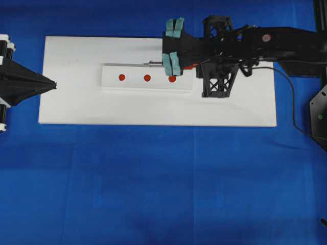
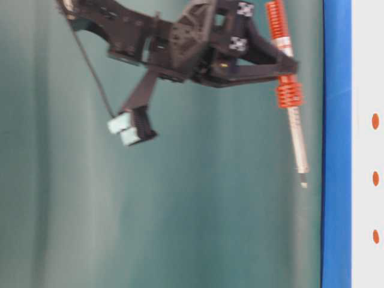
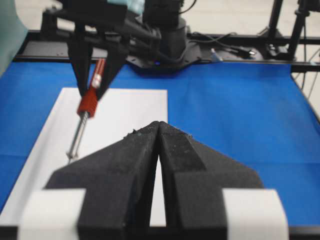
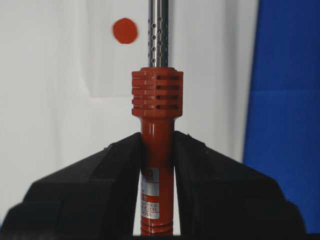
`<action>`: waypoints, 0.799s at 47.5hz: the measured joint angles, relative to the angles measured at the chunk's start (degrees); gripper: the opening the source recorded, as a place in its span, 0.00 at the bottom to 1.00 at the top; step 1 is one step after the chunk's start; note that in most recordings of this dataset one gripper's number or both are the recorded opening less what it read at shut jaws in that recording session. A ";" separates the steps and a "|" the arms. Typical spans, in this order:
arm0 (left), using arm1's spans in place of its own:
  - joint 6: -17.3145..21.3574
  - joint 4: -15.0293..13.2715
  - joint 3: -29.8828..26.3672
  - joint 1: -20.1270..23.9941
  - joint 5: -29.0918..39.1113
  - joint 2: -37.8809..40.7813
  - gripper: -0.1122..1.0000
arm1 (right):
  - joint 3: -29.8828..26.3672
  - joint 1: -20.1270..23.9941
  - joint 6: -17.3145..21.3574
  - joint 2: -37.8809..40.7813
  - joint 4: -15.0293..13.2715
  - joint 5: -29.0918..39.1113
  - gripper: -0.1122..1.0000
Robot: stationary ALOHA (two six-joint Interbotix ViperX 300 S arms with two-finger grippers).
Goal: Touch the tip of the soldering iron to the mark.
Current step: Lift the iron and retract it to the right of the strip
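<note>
The left end effector (image 3: 157,165) rests idle with jaws together at the near end of the blue-clothed table (image 1: 153,178). Beyond it, the right end effector (image 4: 157,150) clamps the red-orange-handled soldering iron (image 4: 157,125) by its handle, silver shaft leading (presumably for aiming), tip above the white board (image 1: 76,107) near three red dot marks (image 1: 147,78), apparently not touching.

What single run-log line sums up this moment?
right gripper: shut on red-orange soldering iron | tip: above white strip, no contact | red dots: untouched | left gripper: shut, empty
</note>
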 measured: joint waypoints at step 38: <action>0.00 0.00 0.00 0.00 -0.09 0.00 0.10 | 4.31 0.00 0.26 -5.27 -0.53 1.58 0.16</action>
